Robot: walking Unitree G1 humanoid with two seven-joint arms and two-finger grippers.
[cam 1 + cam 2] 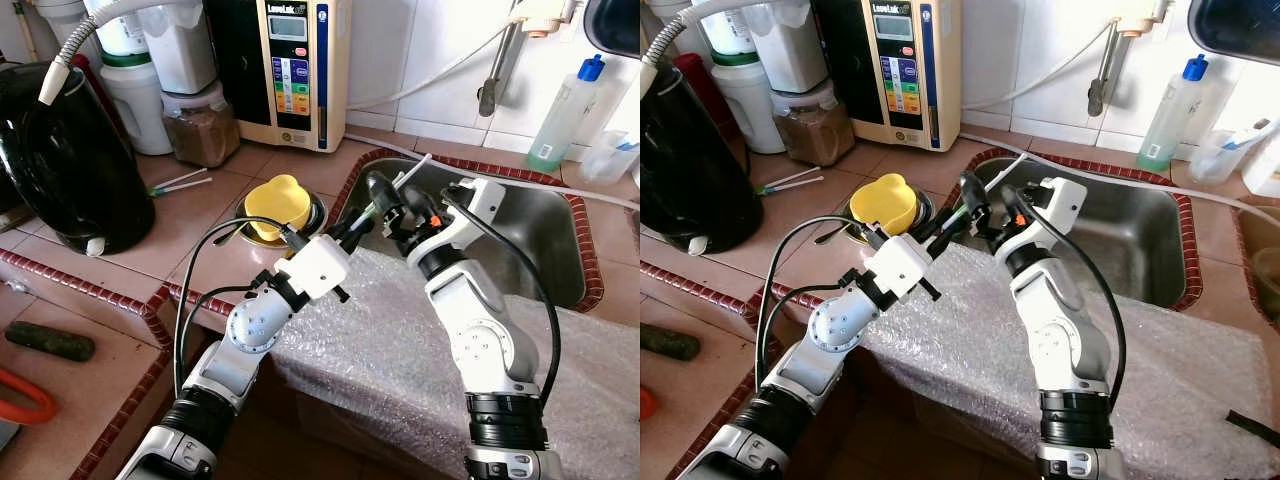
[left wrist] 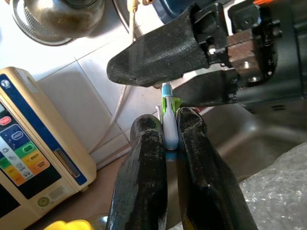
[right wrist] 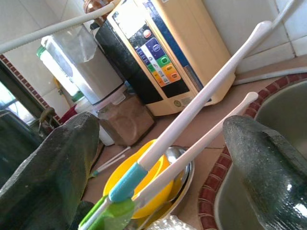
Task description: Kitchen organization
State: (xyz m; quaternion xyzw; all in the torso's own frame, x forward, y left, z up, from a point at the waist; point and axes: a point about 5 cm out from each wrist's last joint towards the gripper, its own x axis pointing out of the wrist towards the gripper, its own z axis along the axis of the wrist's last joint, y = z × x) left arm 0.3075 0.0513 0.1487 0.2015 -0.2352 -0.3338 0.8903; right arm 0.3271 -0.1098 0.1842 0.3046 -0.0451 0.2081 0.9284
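Two slim white sticks with green-and-blue grips [image 2: 167, 125] are pinched in the left hand [image 2: 169, 139] above the steel sink's [image 1: 540, 215] near rim, their long axis running between the spread fingers of the right hand [image 3: 158, 158].

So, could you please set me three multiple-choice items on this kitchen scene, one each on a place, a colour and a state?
1. Where is the yellow bowl?
A. in the sink
B. on the counter left of the sink
C. on the bubble wrap

2. What colour is the cap of the bottle by the wall?
A. blue
B. red
C. white

3. What is the left gripper doing?
A. hanging open
B. pinching the chopsticks
C. holding a cup

Answers: 1 B, the bowl sits on tiles beside the sink rim. 2 A, the cap shows blue. 3 B, the left wrist view shows its fingers closed on them, while the right gripper stands open around them.
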